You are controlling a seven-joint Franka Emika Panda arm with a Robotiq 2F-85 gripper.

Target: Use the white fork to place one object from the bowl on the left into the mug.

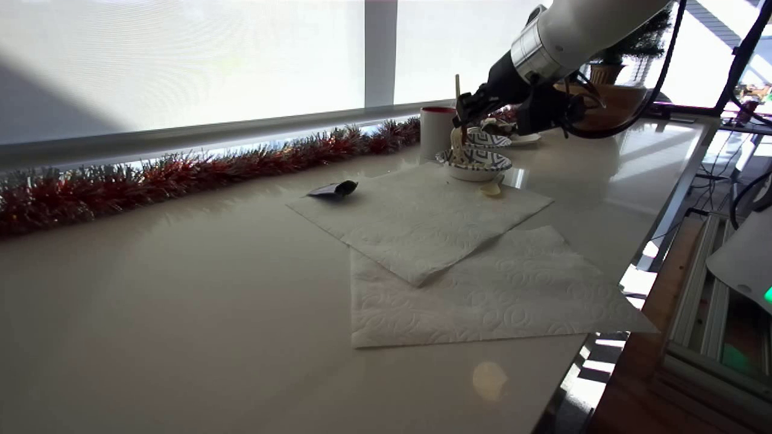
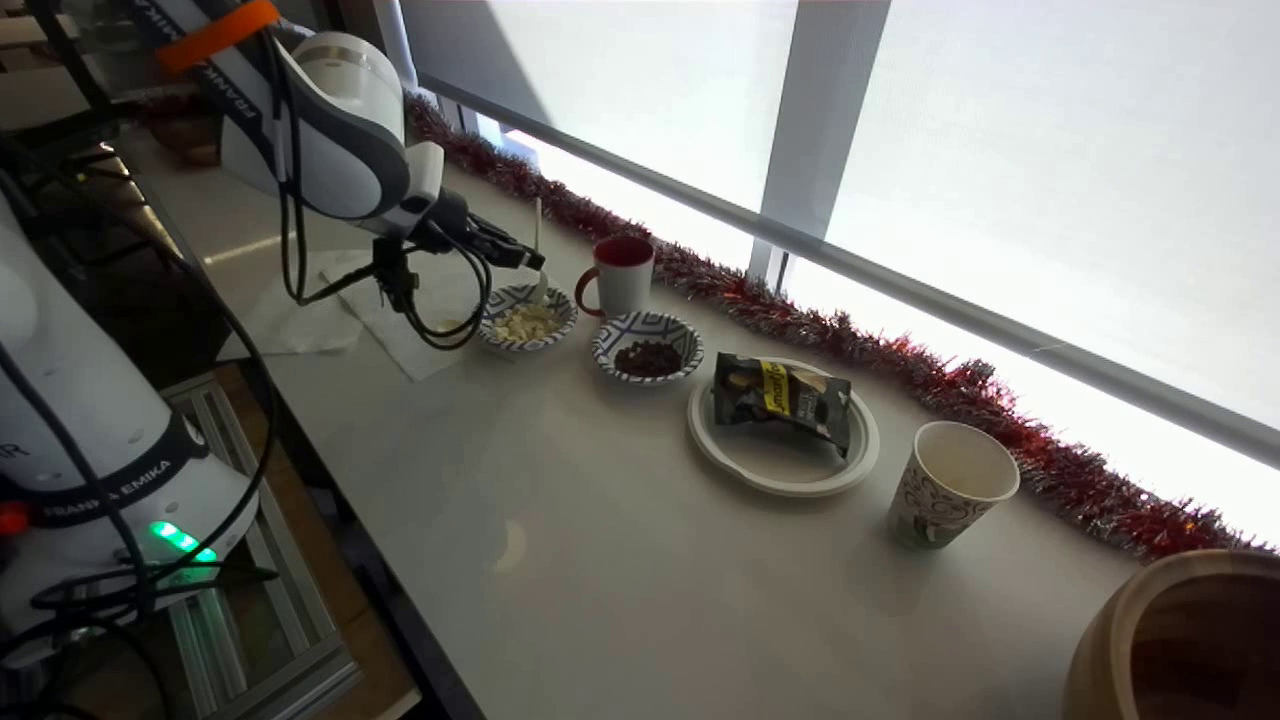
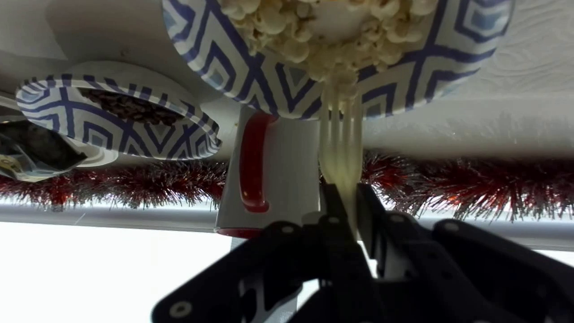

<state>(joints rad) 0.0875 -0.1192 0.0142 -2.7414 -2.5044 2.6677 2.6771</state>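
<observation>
Popcorn lies in a blue-and-white patterned bowl [image 3: 291,85], the left one of two such bowls in an exterior view. My gripper [image 3: 349,192] is shut on the white fork [image 3: 341,157], just below its head. Tines point down and reach the popcorn at the bowl's window side; whether a piece is pierced I cannot tell. In an exterior view the fork's handle [image 2: 538,225] sticks up above my gripper [image 2: 541,264]. Right beside this bowl stands the mug [image 2: 628,288], whitish with a red inside and red handle; its inside bottom is hidden.
A second patterned bowl [image 2: 690,352] holds small dark pieces. Beyond it are a white plate [image 2: 712,455] with a black snack bag [image 2: 780,395], a paper cup [image 2: 950,485] and a wooden bowl [image 2: 1100,640]. Tinsel [image 1: 241,163] runs along the window; paper towels [image 1: 422,223] lie on the table.
</observation>
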